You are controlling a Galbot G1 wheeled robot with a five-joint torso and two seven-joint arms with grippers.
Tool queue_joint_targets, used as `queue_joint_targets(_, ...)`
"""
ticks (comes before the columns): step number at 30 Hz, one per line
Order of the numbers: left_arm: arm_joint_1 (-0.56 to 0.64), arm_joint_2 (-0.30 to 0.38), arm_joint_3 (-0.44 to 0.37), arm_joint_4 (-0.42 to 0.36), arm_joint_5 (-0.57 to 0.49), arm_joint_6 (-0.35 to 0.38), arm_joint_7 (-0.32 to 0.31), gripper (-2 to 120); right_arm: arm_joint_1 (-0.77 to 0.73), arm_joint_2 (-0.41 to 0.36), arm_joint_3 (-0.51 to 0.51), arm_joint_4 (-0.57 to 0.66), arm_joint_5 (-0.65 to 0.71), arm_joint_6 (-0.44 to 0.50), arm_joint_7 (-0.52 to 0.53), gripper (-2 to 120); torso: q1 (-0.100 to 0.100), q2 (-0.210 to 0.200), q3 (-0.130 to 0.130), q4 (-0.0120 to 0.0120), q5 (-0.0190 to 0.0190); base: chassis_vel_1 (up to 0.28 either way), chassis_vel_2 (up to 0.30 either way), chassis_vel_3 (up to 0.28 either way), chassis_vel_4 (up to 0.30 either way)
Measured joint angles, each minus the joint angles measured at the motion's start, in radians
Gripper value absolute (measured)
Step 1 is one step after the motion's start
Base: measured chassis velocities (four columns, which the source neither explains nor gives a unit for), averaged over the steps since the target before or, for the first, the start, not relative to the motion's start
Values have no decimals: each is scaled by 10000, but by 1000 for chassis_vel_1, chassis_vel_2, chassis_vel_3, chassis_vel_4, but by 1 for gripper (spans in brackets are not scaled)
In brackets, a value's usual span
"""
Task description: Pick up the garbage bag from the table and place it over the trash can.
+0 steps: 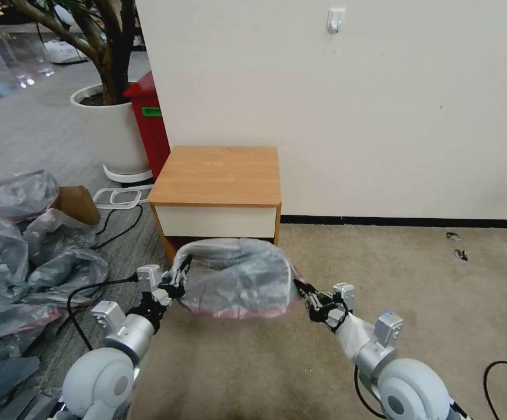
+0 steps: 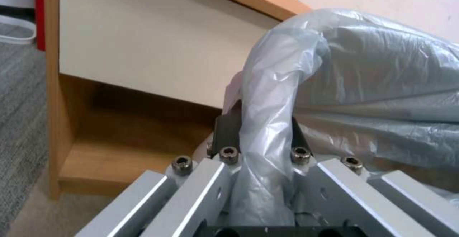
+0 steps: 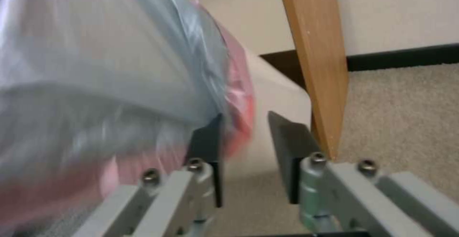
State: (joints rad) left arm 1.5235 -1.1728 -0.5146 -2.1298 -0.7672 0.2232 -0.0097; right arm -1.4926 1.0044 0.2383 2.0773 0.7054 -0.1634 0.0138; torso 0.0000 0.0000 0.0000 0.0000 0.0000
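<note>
Head view showed the bag (image 1: 238,279) stretched over the can in front of the bench (image 1: 218,175). My left tool (image 1: 178,278) pinched its rim; my right tool (image 1: 303,290) stood parted beside it. I judged both sides should go down evenly.

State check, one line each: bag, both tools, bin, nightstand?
garbage bag: off the table, stretched between both tools, pink rim low.
left tool: shut on bunched bag plastic.
right tool: open, bag rim against one finger.
trash can: mostly covered by the bag, pale wall showing.
table: drawer shut.
</note>
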Motion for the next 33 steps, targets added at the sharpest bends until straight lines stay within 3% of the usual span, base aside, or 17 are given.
queue_joint_targets(3, -34, -174, -39, 6, -21, 53, -66, 4, -396, 113, 383, 245, -187, 26, 177, 42, 0, 0, 0, 0, -1, 0, 0, 0, 0)
queue_joint_targets(6, -37, -226, -73, 50, -18, 59, -80, 4, -623, 213, 644, 409, -336, 31, 256, 49, 0, 0, 0, 0, 1, 0, 0, 0, 0)
queue_joint_targets(11, -46, -483, -163, 246, 25, 58, -175, 4, -1539, 974, 1869, 1149, -447, 187, 645, 69, 0, 0, 0, -1, -2, 0, 0, 0, 0)
queue_joint_targets(19, 4, -981, -217, 252, -655, 36, -283, 4, -2328, 2697, 1864, 1372, 1984, 1101, 594, 97, 1, 0, -1, -1, -1, 0, 0, 0, 0)
queue_joint_targets(21, 22, -1021, -248, 245, -869, 30, -290, 4, -2353, 2956, 1760, 1237, 2301, 1316, 474, 99, 0, 0, 0, -1, -3, 0, 0, 0, 0)
queue_joint_targets(24, 217, -1178, -417, 191, -2287, 8, -306, 4, -2249, 4191, 1462, 927, 3756, 1867, 220, 100, 1, 0, 0, 0, -2, 0, 0, 0, 0)
queue_joint_targets(26, 266, -1201, -455, 188, -2551, 7, -305, 4, -2207, 4440, 1418, 885, 4072, 1949, 145, 100, 1, 0, 0, 0, -2, 0, 0, 0, 0)
queue_joint_targets(28, 387, -1241, -561, 194, -3026, 6, -304, 4, -2077, 5228, 1297, 716, 4735, 2116, -201, 99, 0, 0, 0, 1, -3, 0, 0, 0, 0)
queue_joint_targets(33, 521, -1213, -617, 281, -3252, 12, -285, 4, -1989, 5802, 1050, 388, 4996, 2189, -952, 98, 0, 0, 0, 0, -2, 0, 0, 0, 0)
